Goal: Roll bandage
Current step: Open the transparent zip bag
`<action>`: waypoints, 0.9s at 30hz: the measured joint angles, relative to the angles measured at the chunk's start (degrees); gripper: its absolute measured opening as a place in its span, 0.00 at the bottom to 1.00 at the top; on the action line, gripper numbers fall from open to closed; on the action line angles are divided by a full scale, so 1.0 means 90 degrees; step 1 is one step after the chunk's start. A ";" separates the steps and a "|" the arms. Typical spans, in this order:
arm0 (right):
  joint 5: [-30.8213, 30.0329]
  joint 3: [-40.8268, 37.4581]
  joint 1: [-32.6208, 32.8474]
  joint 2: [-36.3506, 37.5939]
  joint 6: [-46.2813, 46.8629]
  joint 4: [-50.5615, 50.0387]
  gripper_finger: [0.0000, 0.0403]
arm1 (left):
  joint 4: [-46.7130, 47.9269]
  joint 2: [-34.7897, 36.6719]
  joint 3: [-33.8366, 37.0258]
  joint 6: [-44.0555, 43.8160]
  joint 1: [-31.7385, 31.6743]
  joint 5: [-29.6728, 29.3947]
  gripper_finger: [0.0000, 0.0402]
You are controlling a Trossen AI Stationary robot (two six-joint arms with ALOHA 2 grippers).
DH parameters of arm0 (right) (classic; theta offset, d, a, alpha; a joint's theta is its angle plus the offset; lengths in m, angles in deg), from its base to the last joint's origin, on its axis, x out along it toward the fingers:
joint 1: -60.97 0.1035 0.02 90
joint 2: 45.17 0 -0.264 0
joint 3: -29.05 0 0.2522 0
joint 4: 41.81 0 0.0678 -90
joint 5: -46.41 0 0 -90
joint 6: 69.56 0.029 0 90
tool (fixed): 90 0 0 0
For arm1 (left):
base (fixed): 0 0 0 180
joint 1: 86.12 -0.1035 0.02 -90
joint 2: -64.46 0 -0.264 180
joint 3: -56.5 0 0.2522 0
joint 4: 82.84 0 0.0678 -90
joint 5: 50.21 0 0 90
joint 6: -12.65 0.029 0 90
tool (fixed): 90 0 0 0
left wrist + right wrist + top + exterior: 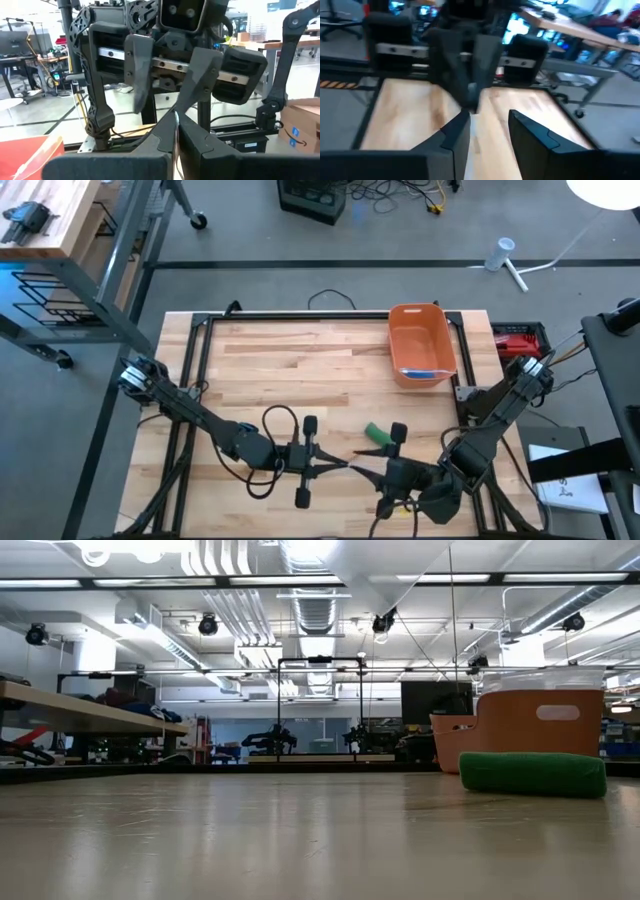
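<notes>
The left gripper [338,465] was shut tight, its two fingers pressed together. A thin pale line showed between the tips in the left wrist view, and that was the bandage, hanging down. The right gripper [365,473] pointed straight at it, almost nose to nose, near the front edge of the table [280,370]. Its fingers stood apart with the hanging bandage between them.

The small green roll was something else. It lay flat on the wood well below the right gripper, on the far side of it, and neither gripper touched it. In the low view it looked snug and even, with no loose tail that I could see. Farther back stood an orange bin [421,335], well apart from the roll.

So the rolling was not done yet (the bandage still hung loose). This seemed to be the taking-hold part of the job.

Next, I think the right gripper needed to close on the bandage at the left one's tips. The right one had to be careful, since the left one's tips were so near.
</notes>
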 joint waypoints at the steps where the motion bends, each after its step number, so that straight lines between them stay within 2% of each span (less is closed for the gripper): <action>1: 0.0093 0.0001 -0.0004 0.0002 0.0001 0.0010 0.31 | -0.0012 0.0000 0.0000 0.0000 0.0000 0.0000 0.00; 4: 0.0462 0.0002 -0.0053 -0.0039 0.0053 0.0015 0.28 | -0.0033 0.0000 0.0000 0.0007 0.0000 0.0000 0.00; 12: 0.0518 0.0000 -0.0202 -0.0056 0.0151 0.0018 0.17 | -0.0080 0.0005 0.0000 0.0012 -0.0007 -0.0003 0.00; 19: 0.1165 0.0002 -0.0362 -0.0056 0.0107 0.0032 0.07 | -0.0097 0.0005 0.0002 0.0012 0.0000 0.0000 0.00; 27: 0.1189 0.0002 -0.0376 -0.0056 0.0153 -0.0002 0.08 | -0.0090 0.0009 0.0002 0.0015 0.0001 0.0000 0.00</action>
